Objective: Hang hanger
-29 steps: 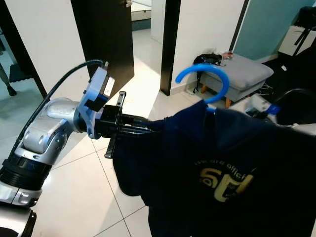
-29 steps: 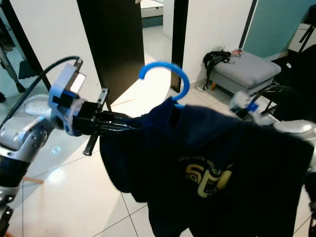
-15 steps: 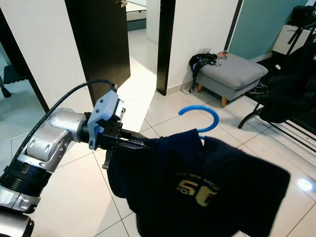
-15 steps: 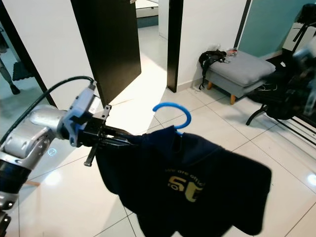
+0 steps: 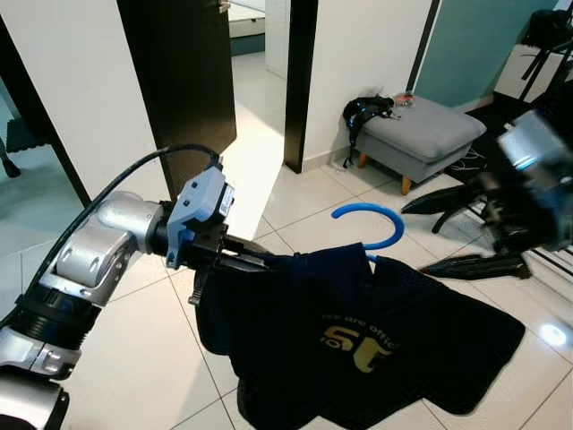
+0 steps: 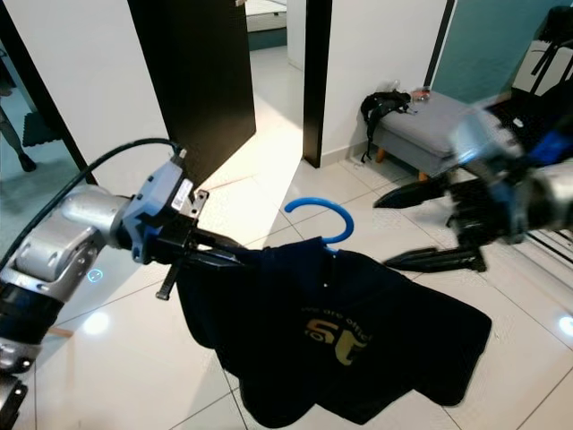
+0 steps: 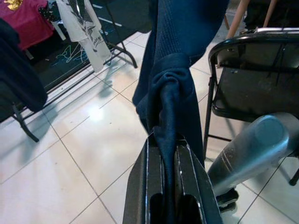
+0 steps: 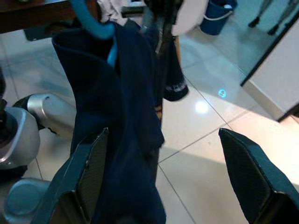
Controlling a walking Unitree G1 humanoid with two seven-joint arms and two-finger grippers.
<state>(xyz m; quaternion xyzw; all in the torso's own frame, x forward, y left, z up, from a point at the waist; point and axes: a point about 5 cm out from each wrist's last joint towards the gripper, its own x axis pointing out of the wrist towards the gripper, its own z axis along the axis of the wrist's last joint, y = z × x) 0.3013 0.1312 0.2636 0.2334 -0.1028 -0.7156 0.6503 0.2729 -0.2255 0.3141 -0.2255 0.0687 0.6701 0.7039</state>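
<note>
You are standing on a glossy white tiled floor (image 5: 134, 358) in a hallway with white walls, a dark open door (image 5: 183, 72) ahead on your left and a teal wall at far right. A grey padded stool (image 5: 421, 134) sits against the wall with a black bag (image 5: 363, 109) beside it, and a black clothes rack (image 7: 56, 56) with shirts stands further off. A black folding chair (image 7: 252, 74) is close behind the garment.

Your left gripper (image 5: 246, 262) reaches forward at chest height, arm bent, its fingers clamped on a bunched fold of the dark navy shirt (image 5: 349, 345). The shirt hangs on the blue hanger (image 5: 376, 219), whose hook rises above the collar. Your right gripper (image 6: 430, 228), blurred, is held out to the right of the hanger, fingers spread wide and apart from the cloth.
</note>
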